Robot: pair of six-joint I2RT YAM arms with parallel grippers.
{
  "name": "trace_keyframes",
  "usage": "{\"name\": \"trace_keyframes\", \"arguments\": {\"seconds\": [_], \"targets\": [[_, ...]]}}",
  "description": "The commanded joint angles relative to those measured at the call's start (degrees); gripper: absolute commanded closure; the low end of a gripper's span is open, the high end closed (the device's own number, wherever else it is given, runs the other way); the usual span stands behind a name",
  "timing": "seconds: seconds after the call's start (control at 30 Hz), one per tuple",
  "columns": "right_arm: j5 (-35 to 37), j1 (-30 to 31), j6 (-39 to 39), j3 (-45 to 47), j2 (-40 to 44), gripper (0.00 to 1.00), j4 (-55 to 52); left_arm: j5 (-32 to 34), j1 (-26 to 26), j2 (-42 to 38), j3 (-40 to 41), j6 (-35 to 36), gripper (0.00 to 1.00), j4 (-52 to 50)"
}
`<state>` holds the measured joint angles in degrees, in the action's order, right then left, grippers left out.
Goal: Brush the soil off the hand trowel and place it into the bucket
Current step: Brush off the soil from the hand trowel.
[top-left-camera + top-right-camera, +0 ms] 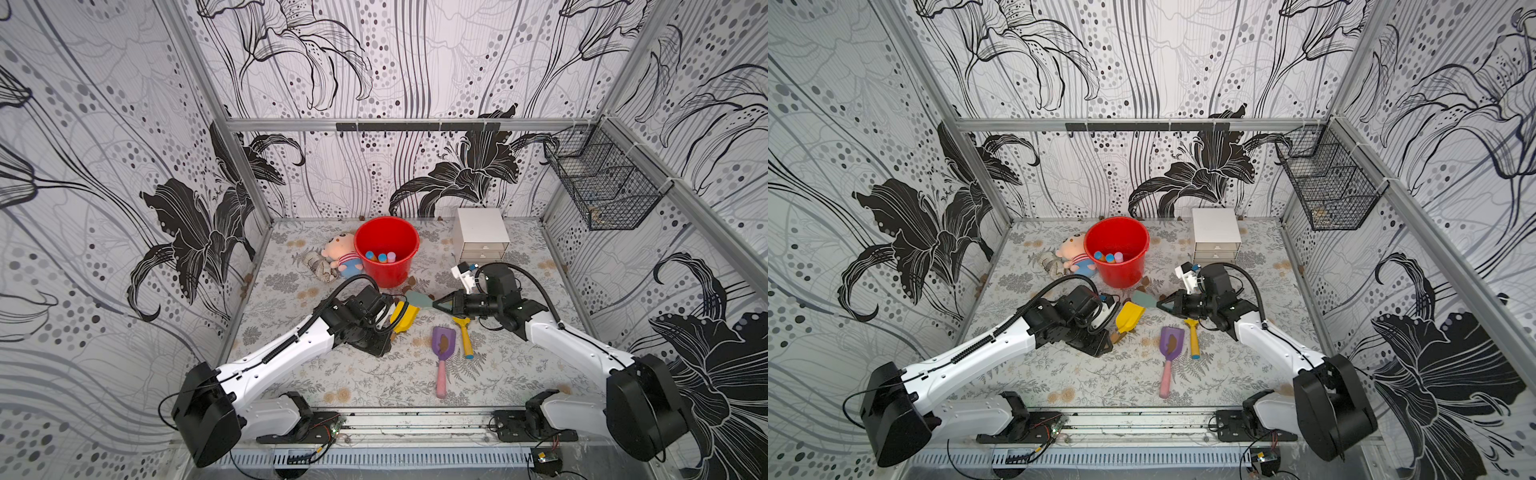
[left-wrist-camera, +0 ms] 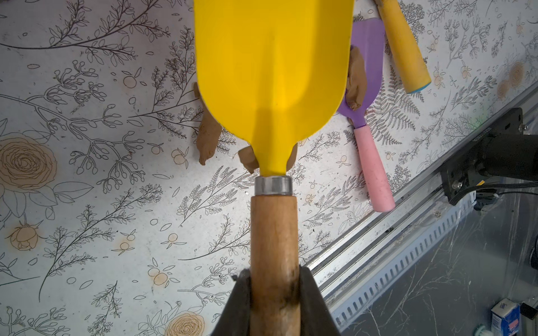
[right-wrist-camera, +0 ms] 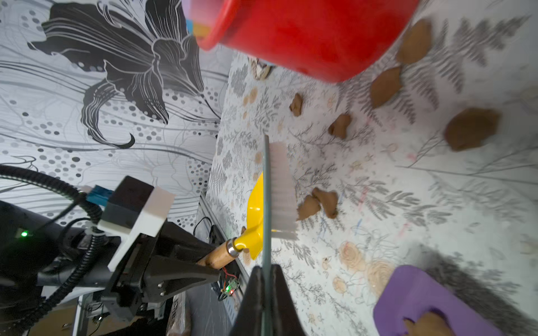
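At the left of the surface, a plush doll lies against the red bucket. The bucket stands upright near the back wall and has some small coloured things inside.

In front of the bucket, the left gripper has its jaws closed on the wooden handle of the yellow hand trowel. The trowel is outside the bucket, with its blade pointing toward the right arm. In the left wrist view, brown clumps of soil lie on the surface beside and under the blade.

Just beside the blade tip is the grey-green brush, with white bristles. I cannot tell if it touches the blade. The right gripper has its jaws closed on the thin end of the brush. The right wrist view shows more clumps near the bucket base.

Nearer the front lies a purple trowel with a pink handle and a brown lump on its blade. Just beside it is a yellow tool with a blue end. Behind the right arm stands a white drawer box. A wire basket hangs on the right wall.
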<state>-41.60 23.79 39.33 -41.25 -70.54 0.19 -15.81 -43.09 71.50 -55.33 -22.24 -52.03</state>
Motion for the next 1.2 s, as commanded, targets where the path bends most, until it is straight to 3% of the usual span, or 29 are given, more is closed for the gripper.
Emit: {"name": "trace_keyframes", "arguments": {"seconds": [0.0,0.17,0.33,0.47,0.57,0.7,0.87,0.97,1.03,1.17], "targets": [[-1.04,-0.05,-0.9,-0.26,5.39,1.0,-4.42,-0.66,0.96,0.54,-1.25,1.29,1.0,2.72],[1.54,4.97,3.82,3.64,7.95,1.0,0.4,-1.41,1.56,0.9,-2.48,1.57,1.0,2.3],[2.76,11.07,6.1,3.43,1.93,1.0,6.87,-2.03,1.61,-0.31,-2.14,1.65,1.0,2.63],[1.27,11.26,4.49,1.86,-3.35,1.0,7.67,-2.03,1.58,-0.94,-1.58,1.89,1.0,2.59],[-0.69,6.75,-0.14,-0.8,-4.45,1.0,2.49,-1.7,1.63,-1.41,-1.78,1.63,1.0,1.55],[-3.59,-2.55,-2.71,-1.88,0.81,1.0,-2.24,-1.1,2.6,-2.24,-2.89,1.35,1.0,-1.13],[5.06,-0.41,-13.63,-3.36,10.96,1.0,-12.49,-8.39,6.71,-4.11,-4.54,-1.5,1.0,-3.21],[22.0,9.02,-28.01,-4.48,16.13,1.0,-21.18,-12.31,8.71,-4.71,-7.52,-4.18,1.0,-7.08],[31.66,16.49,-35.39,-2.52,19.04,1.0,-21.1,-13.47,10.2,-4.78,-9.65,-6.11,1.0,-11.46],[40.32,28.17,-47.73,3.67,23.1,1.0,-14.28,-16.77,12.57,-6.71,-12.41,-11.25,1.0,-16.77]]}}
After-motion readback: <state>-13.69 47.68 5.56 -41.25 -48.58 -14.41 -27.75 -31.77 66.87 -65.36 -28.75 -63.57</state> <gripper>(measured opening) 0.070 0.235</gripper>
